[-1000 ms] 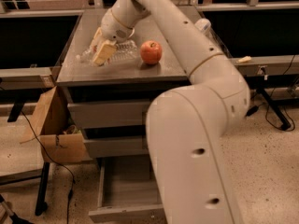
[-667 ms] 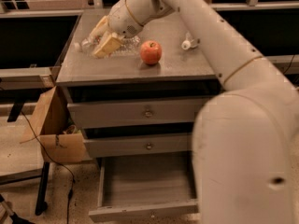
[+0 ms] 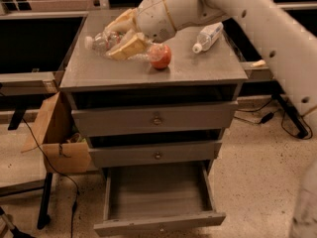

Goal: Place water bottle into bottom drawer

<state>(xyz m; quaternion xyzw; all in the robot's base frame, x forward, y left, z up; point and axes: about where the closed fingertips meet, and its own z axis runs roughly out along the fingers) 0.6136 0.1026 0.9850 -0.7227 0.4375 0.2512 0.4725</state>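
A cardboard box (image 3: pixel 55 142) stands at nine o'clock from the grey cabinet (image 3: pixel 99 73). Over the cabinet top, the water bottle (image 3: pixel 98 42) lies tilted with its cap pointing to nine o'clock. The gripper (image 3: pixel 111 43) has its two tan fingers (image 3: pixel 130 45) clamped on it. A red apple (image 3: pixel 160 56) sits at four o'clock from the gripper. The bottom drawer (image 3: pixel 157 226) is pulled open at six o'clock from the apple. A smoother white-capped bottle (image 3: pixel 208 36) lies at two o'clock from the apple.
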